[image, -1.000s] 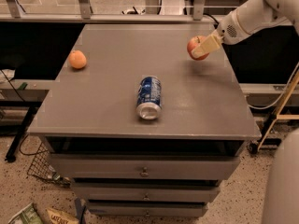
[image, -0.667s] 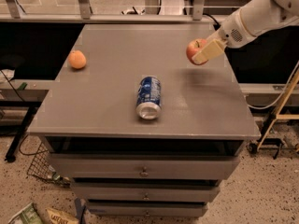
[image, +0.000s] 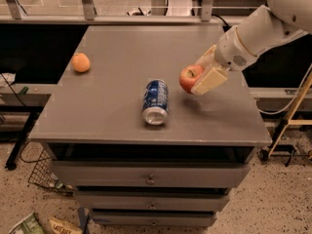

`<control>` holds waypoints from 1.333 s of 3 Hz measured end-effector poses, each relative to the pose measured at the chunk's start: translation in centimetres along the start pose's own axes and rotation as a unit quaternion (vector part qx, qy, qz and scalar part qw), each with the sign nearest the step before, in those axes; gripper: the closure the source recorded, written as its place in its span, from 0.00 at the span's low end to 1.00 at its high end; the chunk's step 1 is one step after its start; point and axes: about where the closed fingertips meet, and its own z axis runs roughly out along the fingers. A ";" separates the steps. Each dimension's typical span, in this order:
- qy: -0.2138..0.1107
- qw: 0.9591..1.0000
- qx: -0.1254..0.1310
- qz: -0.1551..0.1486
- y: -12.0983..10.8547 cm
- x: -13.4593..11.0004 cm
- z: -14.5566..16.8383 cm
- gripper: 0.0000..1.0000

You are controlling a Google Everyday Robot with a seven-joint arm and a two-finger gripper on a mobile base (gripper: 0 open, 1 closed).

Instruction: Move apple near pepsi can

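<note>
The red apple [image: 189, 78] with yellowish patches is held in my gripper [image: 201, 77], a little above the grey table top [image: 117, 48]. The gripper comes in from the right on the white arm and is shut on the apple; one cream-coloured finger [image: 210, 81] shows in front of it. The blue pepsi can [image: 156, 101] lies on its side near the table's middle, silver end toward the front edge. The apple is just right of the can, a short gap apart.
A small orange fruit [image: 81, 62] sits at the table's left side. Drawers [image: 151, 179] are under the table top. A wire basket [image: 41, 177] and packets lie on the floor at lower left. A yellow stand [image: 292, 116] is at the right.
The gripper has carried the apple from the table's back right corner toward the front and left, down close to the can. The can and orange have not moved.
</note>
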 end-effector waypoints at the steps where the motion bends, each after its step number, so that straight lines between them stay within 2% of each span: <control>1: -0.003 0.999 -0.027 -0.033 2.0 0.1 0.9 1.00; 2: -0.008 0.998 -0.045 -0.049 2.7 0.2 1.8 0.89; 3: -0.008 0.998 -0.047 -0.051 2.8 0.1 2.0 0.73; 4: -0.008 0.997 -0.049 -0.051 2.9 0.0 2.1 0.50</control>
